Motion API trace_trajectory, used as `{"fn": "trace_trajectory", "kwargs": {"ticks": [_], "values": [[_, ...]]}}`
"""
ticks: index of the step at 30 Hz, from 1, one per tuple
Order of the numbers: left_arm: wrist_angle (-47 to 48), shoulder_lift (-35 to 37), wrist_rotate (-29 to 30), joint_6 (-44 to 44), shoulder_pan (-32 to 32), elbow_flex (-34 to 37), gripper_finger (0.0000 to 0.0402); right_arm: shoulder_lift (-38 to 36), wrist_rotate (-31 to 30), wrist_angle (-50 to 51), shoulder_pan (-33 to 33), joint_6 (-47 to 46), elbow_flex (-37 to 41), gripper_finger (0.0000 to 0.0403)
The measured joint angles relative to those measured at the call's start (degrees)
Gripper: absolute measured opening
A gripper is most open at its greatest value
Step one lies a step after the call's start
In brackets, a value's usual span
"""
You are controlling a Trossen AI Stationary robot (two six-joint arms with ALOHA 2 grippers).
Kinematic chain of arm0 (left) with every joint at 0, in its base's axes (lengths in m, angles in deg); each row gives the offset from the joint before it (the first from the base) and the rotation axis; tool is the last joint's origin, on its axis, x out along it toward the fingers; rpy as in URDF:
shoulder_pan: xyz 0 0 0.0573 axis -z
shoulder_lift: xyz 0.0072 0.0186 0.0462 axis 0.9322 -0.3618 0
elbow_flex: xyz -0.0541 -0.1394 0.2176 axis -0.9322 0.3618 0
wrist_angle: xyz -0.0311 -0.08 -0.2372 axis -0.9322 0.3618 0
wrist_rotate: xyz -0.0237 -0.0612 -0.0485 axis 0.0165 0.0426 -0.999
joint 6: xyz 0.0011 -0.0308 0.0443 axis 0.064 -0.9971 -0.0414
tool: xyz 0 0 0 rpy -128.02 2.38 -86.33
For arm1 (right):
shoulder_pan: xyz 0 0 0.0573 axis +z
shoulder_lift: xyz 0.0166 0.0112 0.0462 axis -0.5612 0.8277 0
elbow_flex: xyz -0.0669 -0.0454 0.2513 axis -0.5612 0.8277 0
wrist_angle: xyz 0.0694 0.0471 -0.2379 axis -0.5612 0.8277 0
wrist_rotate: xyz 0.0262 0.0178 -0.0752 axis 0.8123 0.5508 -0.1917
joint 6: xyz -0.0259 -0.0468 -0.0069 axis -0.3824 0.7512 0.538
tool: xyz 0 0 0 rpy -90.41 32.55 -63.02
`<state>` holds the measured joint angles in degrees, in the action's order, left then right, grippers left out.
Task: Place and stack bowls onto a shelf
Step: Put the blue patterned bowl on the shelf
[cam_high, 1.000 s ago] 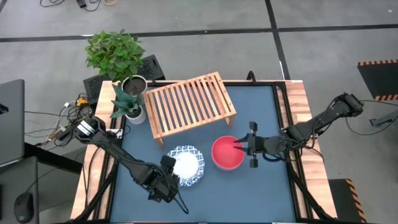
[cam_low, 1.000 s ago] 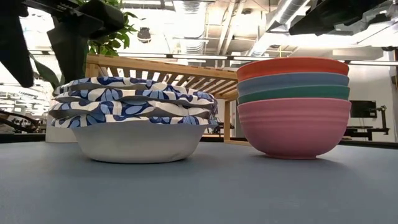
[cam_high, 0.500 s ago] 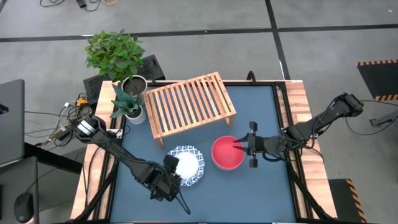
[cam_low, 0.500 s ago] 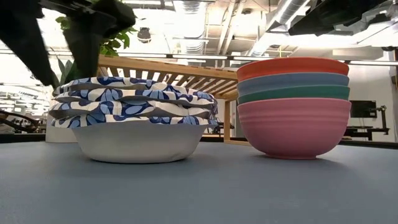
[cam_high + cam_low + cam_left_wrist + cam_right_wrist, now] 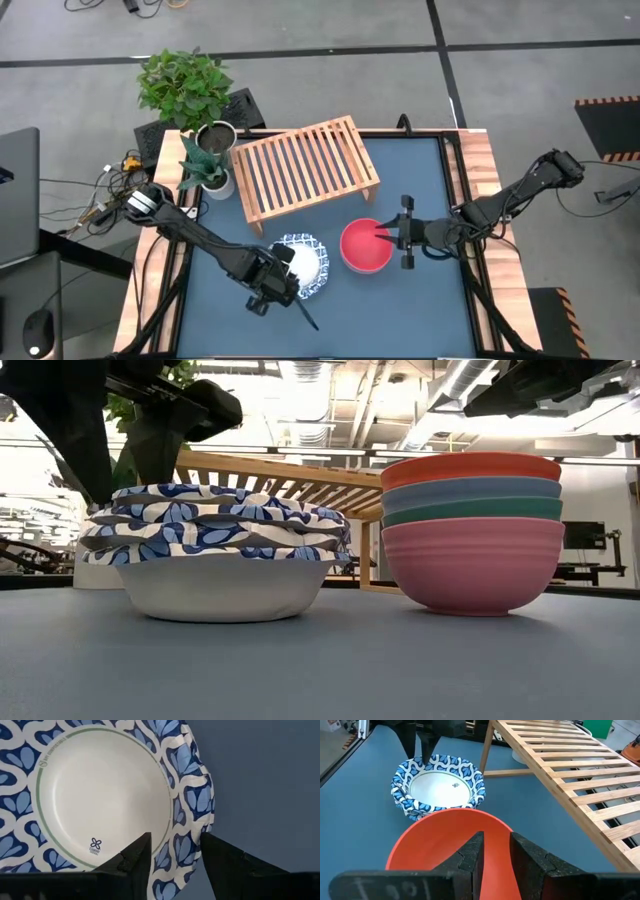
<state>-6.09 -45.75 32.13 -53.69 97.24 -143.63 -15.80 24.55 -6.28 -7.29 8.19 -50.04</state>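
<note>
A stack of white bowls with blue patterned rims [image 5: 305, 262] [image 5: 215, 560] stands on the blue table. Right of it is a stack of plain bowls [image 5: 470, 530], pink at the bottom and the red bowl [image 5: 365, 248] on top. My left gripper [image 5: 172, 852] is open and points down at the white stack's near-left rim [image 5: 182, 820], one finger inside the top bowl and one outside. My right gripper [image 5: 496, 855] hovers above the red bowl's right rim with a narrow gap between its fingers. The slatted wooden shelf [image 5: 300, 165] stands behind the bowls with nothing on it. My left gripper straddles the top white bowl's patterned rim [image 5: 185, 835] from above, one finger [image 5: 137, 857] over the inside and one [image 5: 220, 860] outside. I cannot tell whether either finger touches the rim. The bowl rests in its stack.
Two potted plants [image 5: 185, 85] [image 5: 205, 165] stand at the table's far left corner, beside the shelf. Open blue table lies in front of both stacks and to the right of the shelf.
My left gripper has moved toward the table's right edge, from just left of the white stack to over its rim. The bowls and my right arm have kept still.
</note>
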Motion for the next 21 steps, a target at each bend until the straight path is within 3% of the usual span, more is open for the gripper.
{"fn": "trace_trajectory", "kwargs": {"ticks": [18, 21], "values": [[-0.76, 0.0, -5.85, 0.69, -0.18, 0.0, 0.001, 0.0, 0.0, 0.02, 0.0, 0.03, 0.0, 0.0118], [-0.88, 0.02, -5.33, 0.61, -0.18, 0.0, 0.0004, 0.0, 0.0, 0.04, 0.0, 0.02, 0.0, 0.0118]]}}
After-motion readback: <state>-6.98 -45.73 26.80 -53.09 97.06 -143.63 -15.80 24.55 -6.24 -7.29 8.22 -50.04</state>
